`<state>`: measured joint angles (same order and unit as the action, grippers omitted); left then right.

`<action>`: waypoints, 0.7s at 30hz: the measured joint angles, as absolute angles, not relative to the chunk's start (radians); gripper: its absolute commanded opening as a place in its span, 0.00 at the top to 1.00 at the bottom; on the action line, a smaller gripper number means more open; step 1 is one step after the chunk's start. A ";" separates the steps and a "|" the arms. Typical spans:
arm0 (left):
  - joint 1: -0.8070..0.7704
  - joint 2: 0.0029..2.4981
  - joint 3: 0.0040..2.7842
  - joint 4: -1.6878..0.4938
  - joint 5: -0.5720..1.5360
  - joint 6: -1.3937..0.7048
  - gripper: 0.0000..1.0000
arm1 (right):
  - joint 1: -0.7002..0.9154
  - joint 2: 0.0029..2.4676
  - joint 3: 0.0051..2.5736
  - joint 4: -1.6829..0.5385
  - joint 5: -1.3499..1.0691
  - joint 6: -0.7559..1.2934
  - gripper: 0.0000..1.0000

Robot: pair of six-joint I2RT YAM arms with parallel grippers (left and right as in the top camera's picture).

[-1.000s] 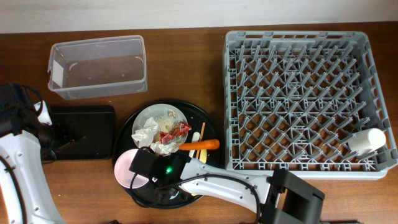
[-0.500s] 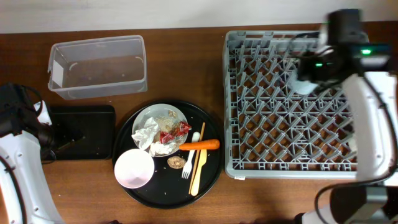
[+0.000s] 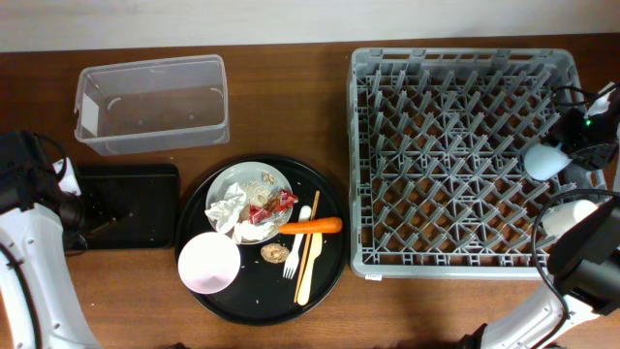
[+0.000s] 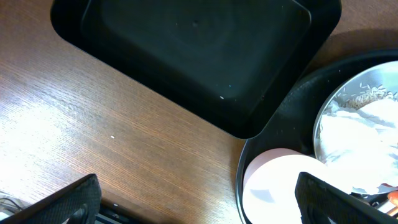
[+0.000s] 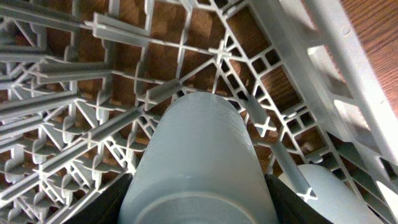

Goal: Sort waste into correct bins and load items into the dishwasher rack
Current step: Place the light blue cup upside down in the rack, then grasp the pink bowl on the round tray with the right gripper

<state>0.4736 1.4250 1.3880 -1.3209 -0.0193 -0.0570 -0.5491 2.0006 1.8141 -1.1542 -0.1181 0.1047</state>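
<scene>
My right gripper [image 5: 196, 208] is closed around the blue cup [image 5: 196, 149], with one dark finger [image 5: 102, 205] pressed to each side of it (the cup fills the whole gap). Just beyond the cup is the grey rack [image 5: 124, 37], its pegs and grid right under my grip. I cannot tell whether the cup touches them. Beside my right-hand finger, inside the rack near its wall, sits the white cup [image 5: 329, 193]. Seen from above, the cup and my grip hang over the rack's right side.

My left gripper [image 4: 198, 186] is spread wide with nothing between its fingers [image 4: 62, 202], only the wooden table [image 4: 124, 143] under them. Ahead of the fingers lies the black tray [image 4: 193, 56]. Off to the right finger's side, the pink bowl [image 4: 280, 186] stands on the round tray [image 4: 273, 118]. Past the bowl is the plate [image 4: 321, 121], which carries napkins [image 4: 360, 137]. Farther out, seen from above, the carrot [image 3: 312, 227] lies just beside the plate, and the clear tub [image 3: 152, 104] stands beyond the black tray.
</scene>
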 measured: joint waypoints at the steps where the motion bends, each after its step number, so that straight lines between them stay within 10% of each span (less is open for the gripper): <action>1: 0.474 1.425 1.388 -1.321 -0.019 -0.057 0.01 | -0.549 2.001 1.791 -1.148 -0.118 0.099 0.14; 9: 0.474 1.425 1.388 -1.321 -0.019 -0.057 0.01 | -0.474 1.886 1.902 -1.373 -0.254 0.027 0.16; 13: 0.473 1.425 1.388 -1.320 -0.019 -0.057 0.01 | 0.042 1.760 1.922 -1.520 -0.328 0.002 0.19; 21: 0.473 1.425 1.390 -1.321 -0.019 -0.057 0.01 | 0.904 1.914 1.643 -1.056 -0.295 0.386 0.26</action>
